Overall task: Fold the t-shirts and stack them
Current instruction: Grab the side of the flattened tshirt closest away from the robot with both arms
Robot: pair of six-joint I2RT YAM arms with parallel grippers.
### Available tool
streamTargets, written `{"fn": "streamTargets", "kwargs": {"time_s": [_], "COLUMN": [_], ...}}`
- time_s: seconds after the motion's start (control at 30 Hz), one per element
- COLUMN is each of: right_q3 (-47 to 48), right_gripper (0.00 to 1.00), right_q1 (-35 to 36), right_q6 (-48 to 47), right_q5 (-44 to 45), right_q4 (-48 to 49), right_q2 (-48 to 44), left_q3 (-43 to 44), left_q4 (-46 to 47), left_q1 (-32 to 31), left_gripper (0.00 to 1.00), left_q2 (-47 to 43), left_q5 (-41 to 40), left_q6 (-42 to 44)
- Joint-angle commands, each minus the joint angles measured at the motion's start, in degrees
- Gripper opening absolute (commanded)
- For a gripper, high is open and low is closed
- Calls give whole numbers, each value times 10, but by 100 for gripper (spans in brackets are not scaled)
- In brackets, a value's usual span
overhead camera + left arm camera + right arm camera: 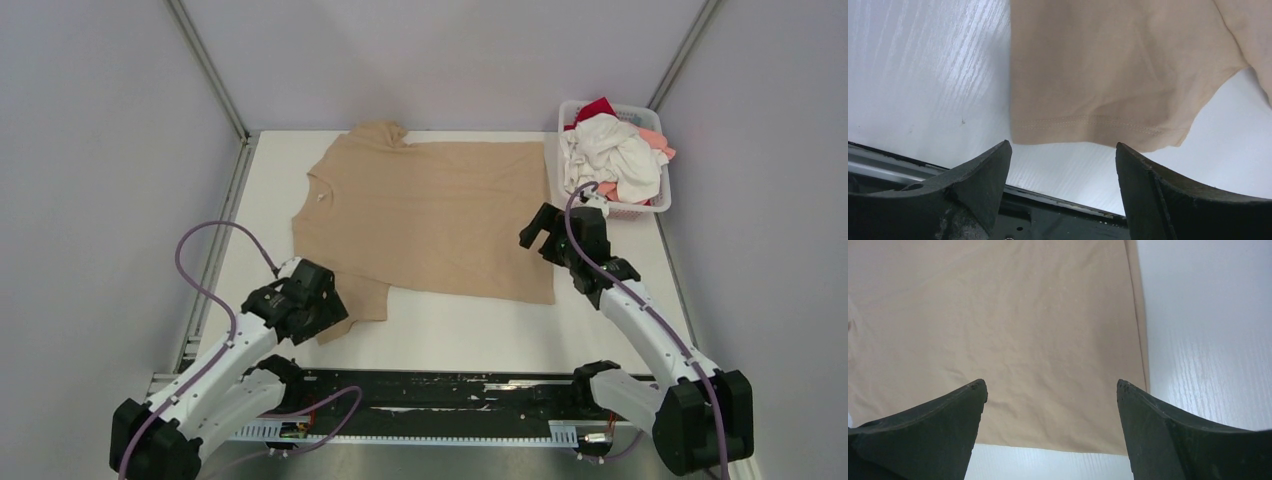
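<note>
Lying flat on the table [450, 325], the tan t-shirt [430, 215] has its near sleeve hem just ahead of the left gripper [1063, 146], whose jaws stand wide apart and empty. Its bottom corner lies under the right gripper [1050, 385], likewise spread, holding nothing. White, pink and red t-shirts [615, 160] fill the basket [640, 212] just beyond the right gripper.

No legible text, labels, brand marks, numbers or signs appear in any view. The tan t-shirt [425, 215] is plain, and the basket [660, 195] at the far right corner of the desk [450, 330] carries no readable marking.
</note>
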Motion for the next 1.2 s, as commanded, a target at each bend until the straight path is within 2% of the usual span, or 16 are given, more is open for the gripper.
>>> {"fn": "streamTargets", "kwargs": {"time_s": [0.0, 0.17, 0.37, 0.53, 0.6, 0.67, 0.73, 0.8, 0.9, 1.07, 1.17], "right_q3": [18, 17, 14, 2, -2, -3, -5, -9, -37, -72, -81], "right_gripper": [100, 100, 100, 100, 100, 100, 100, 99, 97, 91, 76], "right_q1": [-1, -1, -1, -1, -1, -1, -1, -1, -1, -1, -1], "right_q6": [3, 5, 7, 10, 9, 8, 7, 8, 20, 50, 56], "right_q5": [1, 21, 28, 26, 28, 32, 28, 15, 7, 22, 27], "right_q4": [-8, -20, -34, -49, -58, -76, -102, -145, -183, -167, -120], "right_q2": [27, 32, 19, -3, -11, -19, -30, -39, -51, -26, 11], "left_q3": [-9, -16, -29, -19, -18, -14, -6, 0, 0, -15, -27], "left_q4": [32, 47, 113, 145, 164, 175, 173, 165, 150, 135, 135], "left_q1": [-2, -2, -2, -2, 1, 3, 3, 4, 3, 4, 4], "left_gripper": [81, 72, 69, 67, 60, 47, 21, 2, 0, 0, 0], "left_q2": [26, 99, 174, 215, 228, 240, 248, 241, 216, 134, 89], "left_q5": [11, 15, 11, -22, -23, -20, -21, -29, -41, -55, -47], "left_q6": [-32, -42, -43, -39, -33, -29, -26, -23, -15, -17, -11]}}
